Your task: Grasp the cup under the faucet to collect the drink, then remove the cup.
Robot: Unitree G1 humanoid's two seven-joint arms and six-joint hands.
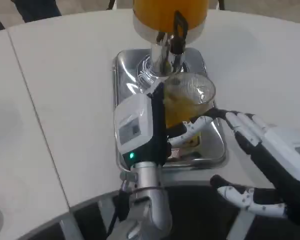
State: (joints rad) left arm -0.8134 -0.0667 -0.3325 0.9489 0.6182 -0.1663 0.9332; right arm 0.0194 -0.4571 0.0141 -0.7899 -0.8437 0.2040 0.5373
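Left hand [155,122] fingers wrap a clear cup [189,100] of orange drink under the faucet [169,47], over the metal tray [210,150]; right hand [270,150] fingers spread, released, beside the cup, near the surface's front edge.

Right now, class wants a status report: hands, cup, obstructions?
Left hand grips clear plastic cup, part-filled with orange drink. Right hand open beside it. Cup under faucet, over steel tray.

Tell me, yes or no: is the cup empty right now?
No, the clear cup under the dispenser faucet shows orange drink filling its lower part, with the left hand around it.
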